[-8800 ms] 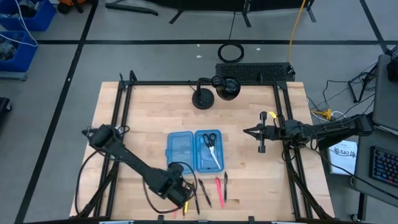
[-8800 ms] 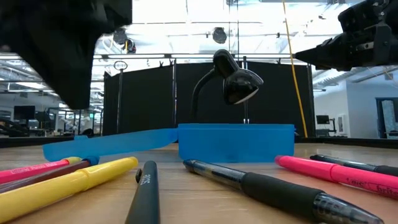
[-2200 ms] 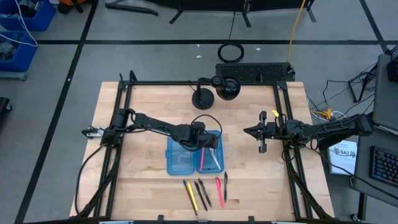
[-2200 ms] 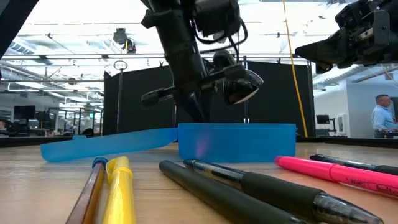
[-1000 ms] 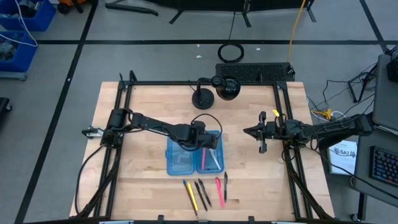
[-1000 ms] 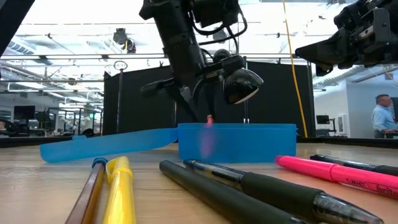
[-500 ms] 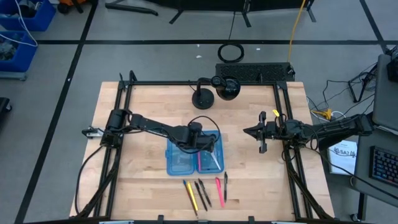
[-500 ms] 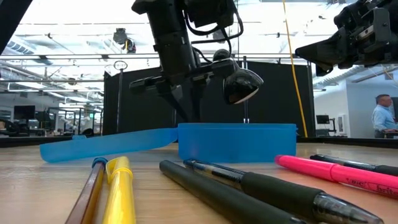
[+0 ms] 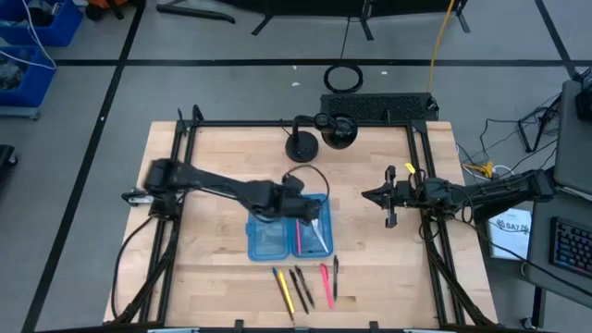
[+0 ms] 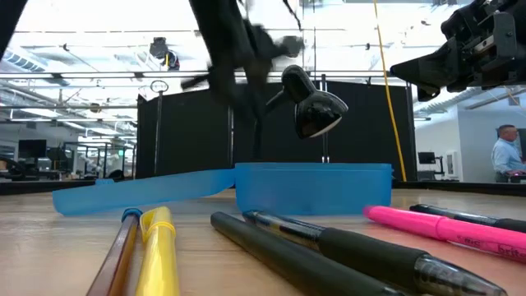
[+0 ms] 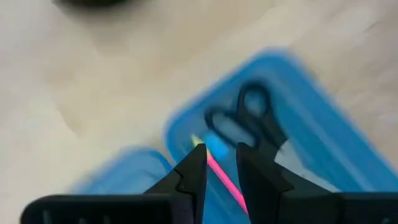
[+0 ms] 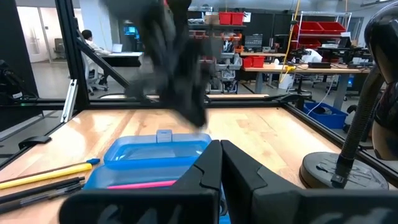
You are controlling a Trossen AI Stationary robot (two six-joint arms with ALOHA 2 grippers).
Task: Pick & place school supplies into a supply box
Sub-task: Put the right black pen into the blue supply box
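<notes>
Wooden table (image 9: 203, 250) carries blue supply box (image 9: 289, 228) at centre, scissors (image 11: 249, 118) and pink pen (image 9: 299, 236) inside right half. Left gripper (image 11: 217, 177) above box, fingers slightly apart, pinching nothing. Right gripper (image 9: 387, 197) waits right, pressed together. Loose pens (image 9: 305, 287) near edge: approach along pen axis, pinch mid-barrel.

Grey floor (image 9: 231, 83), black curtain (image 10: 197, 131)

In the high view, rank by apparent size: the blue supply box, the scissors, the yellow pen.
1. supply box, both open halves, clearly largest.
2. yellow pen and scissors: similar length; the left gripper covers the scissors' handles, so they cannot be ranked.
</notes>
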